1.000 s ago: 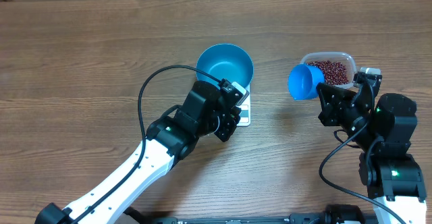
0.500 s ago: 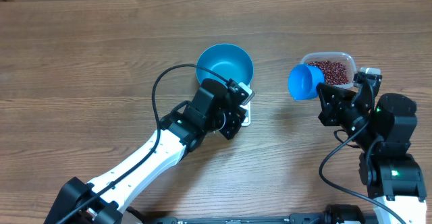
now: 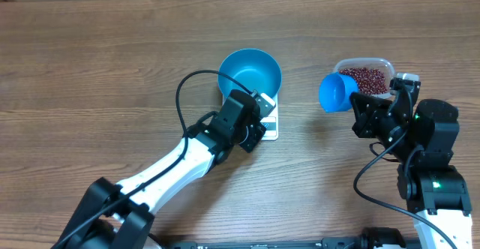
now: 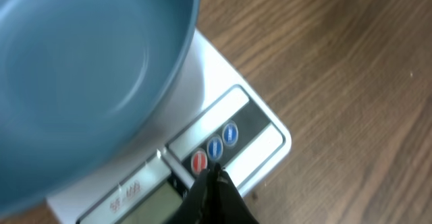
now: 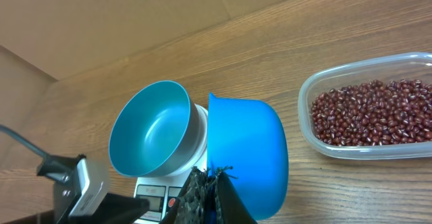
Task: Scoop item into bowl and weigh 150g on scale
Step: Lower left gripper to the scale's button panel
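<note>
We record: left jaws, closed on nothing, tips at the red button on the scale. Bowl, empty, sits on the scale's 12 o'clock end. Right jaws, clamped on the blue scoop. Beans lie in a clear tub at 2 o'clock from the scoop and 3 o'clock from the bowl, on the counter.

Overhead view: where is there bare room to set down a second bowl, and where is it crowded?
Bare wood lies left of the bowl, out to the table edge, and in the gap between scale and scoop. Crowded: the left hand at the scale's front, the right hand beside the bean tub.
</note>
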### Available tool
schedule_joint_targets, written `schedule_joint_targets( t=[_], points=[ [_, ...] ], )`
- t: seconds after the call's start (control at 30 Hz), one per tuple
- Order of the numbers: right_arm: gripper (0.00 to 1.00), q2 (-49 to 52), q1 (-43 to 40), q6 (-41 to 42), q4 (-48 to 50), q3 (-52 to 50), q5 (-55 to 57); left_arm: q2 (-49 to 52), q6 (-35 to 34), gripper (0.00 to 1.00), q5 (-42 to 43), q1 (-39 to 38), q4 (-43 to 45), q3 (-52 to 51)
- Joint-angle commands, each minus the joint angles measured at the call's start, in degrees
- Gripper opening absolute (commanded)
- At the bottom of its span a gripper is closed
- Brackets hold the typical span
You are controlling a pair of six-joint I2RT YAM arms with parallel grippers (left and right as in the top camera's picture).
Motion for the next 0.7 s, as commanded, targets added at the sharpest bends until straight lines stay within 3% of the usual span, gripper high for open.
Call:
schedule_joint_targets(
  t=[0.0,0.67],
  points=[
    [0.04,-0.1,-0.2,-0.2,0.4,1.2,0.5,4.8,1.6,0.04,-0.4,-0.7,1.7,-0.1],
    [0.04,-0.1,-0.2,-0.2,0.0,1.2,0.6,7.1,1.0,0.04,-3.5,-0.7,4.8,-0.1]
  ],
)
